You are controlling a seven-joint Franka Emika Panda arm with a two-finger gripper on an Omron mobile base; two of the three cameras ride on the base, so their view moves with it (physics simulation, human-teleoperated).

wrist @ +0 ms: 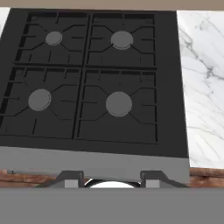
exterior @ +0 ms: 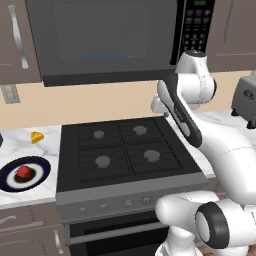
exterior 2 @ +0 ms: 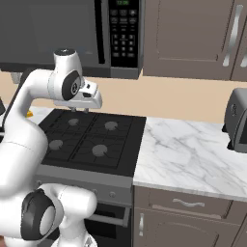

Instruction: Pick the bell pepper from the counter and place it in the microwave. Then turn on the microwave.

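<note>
Landmark: the black stovetop (exterior: 127, 150), four burners, set between two runs of white marbled desk (exterior 2: 193, 149).
Claw: it (wrist: 113, 180) hangs above the stovetop and looks down over it; the two tips stand apart with nothing between them.
Bell pepper: the small red lump (exterior: 23, 172) sits on a dark-rimmed plate (exterior: 10, 181), on the desk just left of the stovetop, toward its front edge.
Yellow wedge: it (exterior: 36, 136) lies behind the plate, also left of the stovetop, near the wall.
Microwave: it (exterior: 105, 40) hangs directly above the stovetop; its door looks closed, and the keypad panel (exterior 2: 124, 34) runs down its right side.
Toaster: the silver toaster (exterior 2: 237, 120) stands on the desk well right of the stovetop.
Step in hand: by my reading the pick has not begun; the claw is well apart from the pepper.
Next move: swing left past the stovetop's left edge, come down over the plate and close on the pepper; the door will likely need opening before placing.
Edges: the plate rim rings the pepper, so a descent from straight above seems safest.
Open room: free air between stovetop and microwave underside; the wedge stays clear of a leftward path.
</note>
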